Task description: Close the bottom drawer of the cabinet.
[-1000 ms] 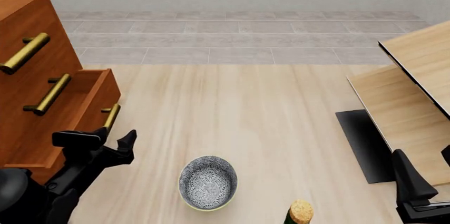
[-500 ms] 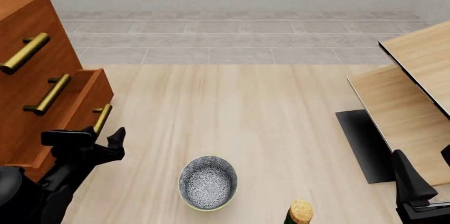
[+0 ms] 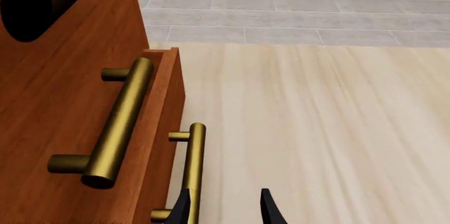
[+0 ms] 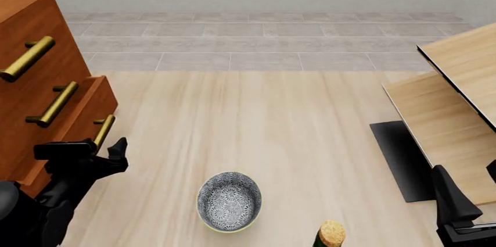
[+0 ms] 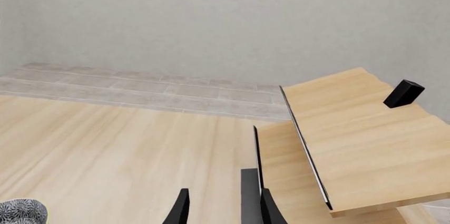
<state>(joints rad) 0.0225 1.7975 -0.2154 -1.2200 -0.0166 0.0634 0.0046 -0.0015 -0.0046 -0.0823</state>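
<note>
front view: high, behind the arms, facing forward and down over the table (image 4: 294,119).
left wrist view: close to the cabinet (image 3: 63,103), facing along its drawer fronts.
right wrist view: low, facing the pale panels (image 5: 351,129).
shared: cabinet, panels, tabletop.

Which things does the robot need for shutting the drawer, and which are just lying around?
Needed:
bottom drawer
cabinet
left pincer, at the drawer's handle

Just lying around:
patterned bowl
cork-topped bottle
pale wood panels
right pincer
</note>
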